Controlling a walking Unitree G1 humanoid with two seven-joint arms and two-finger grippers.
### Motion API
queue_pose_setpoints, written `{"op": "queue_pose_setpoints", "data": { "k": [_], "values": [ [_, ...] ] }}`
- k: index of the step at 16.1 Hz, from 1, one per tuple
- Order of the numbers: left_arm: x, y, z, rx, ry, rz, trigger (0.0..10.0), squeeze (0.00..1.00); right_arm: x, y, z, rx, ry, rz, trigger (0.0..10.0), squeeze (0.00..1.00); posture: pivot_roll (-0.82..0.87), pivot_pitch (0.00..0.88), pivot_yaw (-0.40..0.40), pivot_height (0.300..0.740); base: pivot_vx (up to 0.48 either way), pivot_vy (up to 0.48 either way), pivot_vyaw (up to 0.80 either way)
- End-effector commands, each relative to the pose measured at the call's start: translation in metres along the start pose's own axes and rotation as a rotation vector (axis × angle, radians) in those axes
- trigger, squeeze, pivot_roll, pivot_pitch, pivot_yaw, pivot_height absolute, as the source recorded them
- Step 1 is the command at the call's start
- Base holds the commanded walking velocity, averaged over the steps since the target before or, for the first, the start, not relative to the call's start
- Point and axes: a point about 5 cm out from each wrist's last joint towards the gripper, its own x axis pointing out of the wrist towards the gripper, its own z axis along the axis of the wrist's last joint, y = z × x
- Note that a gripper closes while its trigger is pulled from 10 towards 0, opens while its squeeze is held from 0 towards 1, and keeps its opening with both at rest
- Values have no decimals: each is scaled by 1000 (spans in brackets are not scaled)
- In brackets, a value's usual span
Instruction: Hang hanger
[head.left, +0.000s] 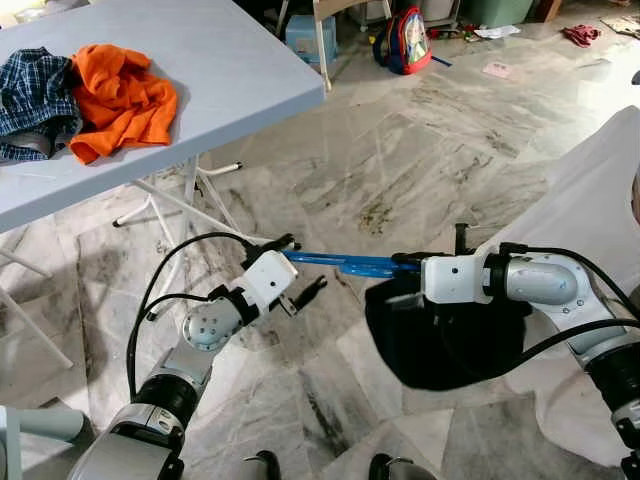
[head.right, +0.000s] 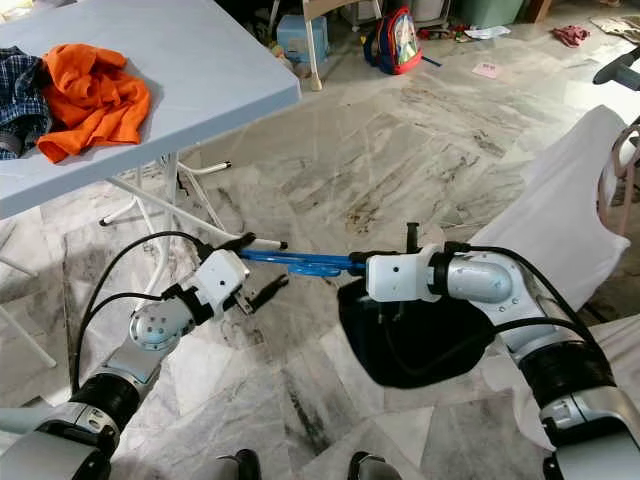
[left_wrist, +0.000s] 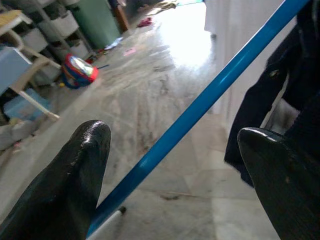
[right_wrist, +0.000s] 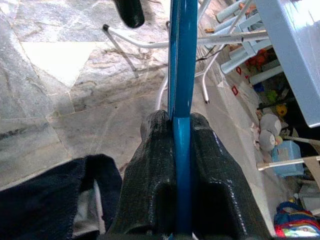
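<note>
Your right tool (right_wrist: 182, 145) is clamped on the blue hanger (head.left: 345, 264); in the right wrist view both black fingers (right_wrist: 155, 165) press against the blue bar from either side. In the head views the hanger lies nearly level just below the middle of the frame, spanning the gap between your two arms. A dark garment (head.left: 440, 340) hangs from it under the right tool, in the lower right of centre, draped in front of a white cloth (head.left: 590, 190) at the right edge.

Your left tool (head.left: 296, 270) sits at the hanger's left end with its fingers spread apart. In the left wrist view the blue bar runs diagonally between the two fingertips (left_wrist: 82, 165); whether it touches the nearer one cannot be told.

The hanger is held above a marble floor (head.left: 400, 150) that takes up the middle of the frame. In the upper left stands a pale blue tabletop (head.left: 230, 70) on white folding legs, carrying a crumpled orange garment (head.left: 120, 100) and, touching it at the far left edge, a blue plaid garment (head.left: 35, 90). At the top of the frame, right of centre, a red and blue backpack (head.left: 405, 40) rests on the floor.
</note>
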Motion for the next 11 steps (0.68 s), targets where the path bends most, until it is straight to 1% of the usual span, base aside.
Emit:
{"op": "queue_pose_setpoints", "data": {
  "k": [1, 6, 7, 8, 9, 11],
  "values": [
    [0, -3, -3, -14, 16, -36, 10000, 0, 1, -6, 8, -43, -36, 0, 10000, 0, -21, 237, 41, 740, 0, 0, 0],
    [9, -4, 6, -19, -11, -138, 10000, 0, -2, 1, 9, -68, -50, 64, 10000, 0, -28, 235, 47, 740, 0, 0, 0],
    [9, -4, 7, -23, -12, -145, 9059, 0, -2, 1, 9, -69, -50, 66, 10000, 0, -28, 235, 47, 740, 0, 0, 0],
    [11, -6, 8, -29, -16, -168, 3961, 0, -2, 1, 9, -71, -50, 69, 10000, 0, -28, 234, 48, 740, 0, 0, 0],
    [13, -12, 8, -48, -18, -221, 0, 0, -1, 1, 9, -73, -54, 71, 10000, 0, -28, 234, 49, 740, 0, 0, 0],
    [13, -14, 8, -54, -22, -243, 0, 0, 1, 0, 10, -76, -56, 69, 10000, 0, -28, 232, 51, 740, 0, 0, 0]
  ]
}}
